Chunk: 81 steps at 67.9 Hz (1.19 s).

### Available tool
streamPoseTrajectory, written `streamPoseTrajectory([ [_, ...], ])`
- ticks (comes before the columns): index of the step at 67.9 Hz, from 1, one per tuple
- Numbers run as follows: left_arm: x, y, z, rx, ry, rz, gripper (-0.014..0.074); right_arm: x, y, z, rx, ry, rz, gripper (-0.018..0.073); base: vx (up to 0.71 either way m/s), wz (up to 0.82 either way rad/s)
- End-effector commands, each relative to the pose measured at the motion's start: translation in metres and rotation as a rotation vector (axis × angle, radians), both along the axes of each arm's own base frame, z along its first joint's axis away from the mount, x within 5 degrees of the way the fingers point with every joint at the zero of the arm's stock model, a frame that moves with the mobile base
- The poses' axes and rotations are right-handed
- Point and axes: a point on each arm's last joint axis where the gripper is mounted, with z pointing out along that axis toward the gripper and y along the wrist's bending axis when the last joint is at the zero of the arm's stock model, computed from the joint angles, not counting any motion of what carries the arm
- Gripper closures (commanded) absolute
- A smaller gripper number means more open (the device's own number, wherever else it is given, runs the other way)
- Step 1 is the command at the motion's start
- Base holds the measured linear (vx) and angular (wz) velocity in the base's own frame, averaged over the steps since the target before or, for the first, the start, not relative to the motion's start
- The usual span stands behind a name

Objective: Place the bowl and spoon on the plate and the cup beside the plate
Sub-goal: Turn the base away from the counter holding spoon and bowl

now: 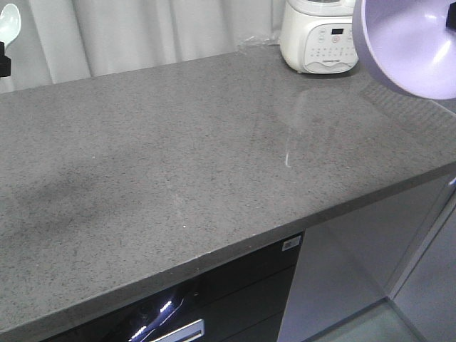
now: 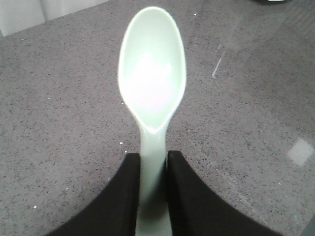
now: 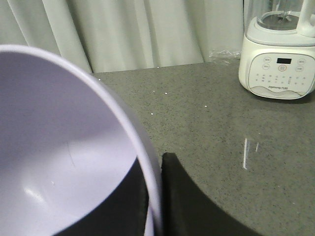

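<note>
Two grips: left tool (image 2: 153,164) pinches the spoon (image 2: 151,64) handle, right tool (image 3: 155,174) clamps the bowl (image 3: 59,147) rim.

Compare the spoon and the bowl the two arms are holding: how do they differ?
Colour: the spoon is pale mint green, the bowl lavender. Size: the bowl is far wider and deeper than the spoon. Grip: the left claw pinches the spoon's handle from both sides, while the right claw clamps the bowl's rim, one finger inside, one outside. Both are smooth, empty and held above the grey countertop.
</note>
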Motion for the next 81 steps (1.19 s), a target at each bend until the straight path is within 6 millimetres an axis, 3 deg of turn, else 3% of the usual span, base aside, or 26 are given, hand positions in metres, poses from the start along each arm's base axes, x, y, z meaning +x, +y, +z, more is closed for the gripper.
streamPoseTrajectory([
  [1,-0.0068,-0.0011,0.0197,-0.027,-0.104,0.017,0.0604,-0.007,0.0007,0.0187,0.031,-0.097,-0.024,0.0562,-0.02,-0.18],
  [81,-0.0068,-0.0011,0.0197,-0.027,-0.104,0.017,0.0604,-0.007,0.0007,0.0187,0.031,-0.097,-0.024,0.0562,-0.02,-0.21],
])
